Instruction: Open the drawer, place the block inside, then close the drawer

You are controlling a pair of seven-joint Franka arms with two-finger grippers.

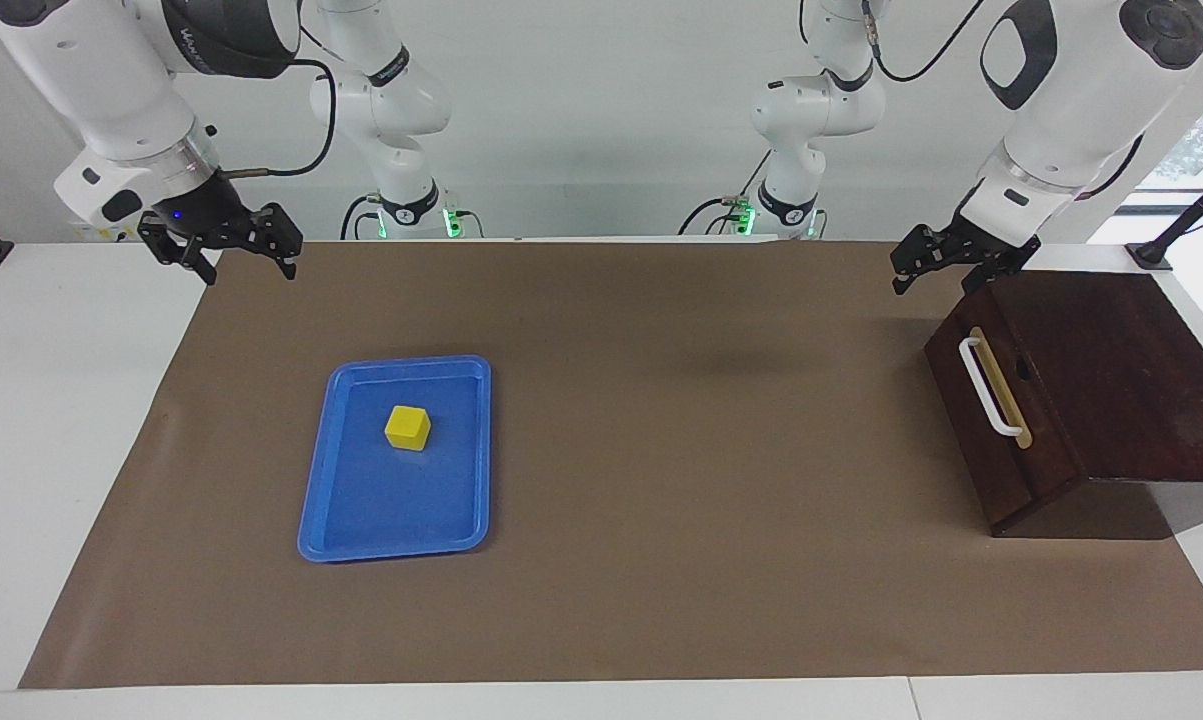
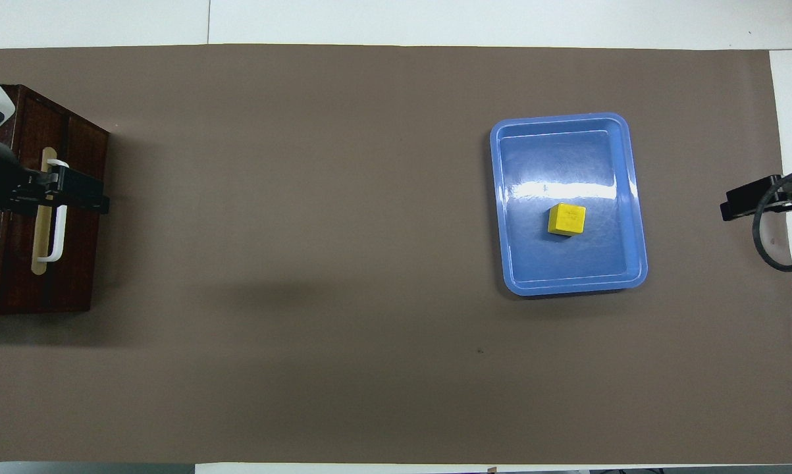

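The drawer (image 1: 1006, 420) is shut in its dark wooden box (image 1: 1111, 370) at the left arm's end of the table. Its white bar handle (image 1: 991, 387) faces the table's middle. It also shows in the overhead view (image 2: 73, 217), with the handle (image 2: 58, 217). The yellow block (image 1: 407, 427) lies in a blue tray (image 1: 391, 505) toward the right arm's end; the overhead view shows the block (image 2: 567, 218) too. My left gripper (image 1: 933, 278) is open and hovers over the box's handle side, touching nothing. My right gripper (image 1: 244, 262) is open and empty, raised over the mat's edge.
A brown mat (image 1: 661, 450) covers the table between tray and box. The blue tray (image 2: 567, 158) holds only the block. White table shows at both ends past the mat.
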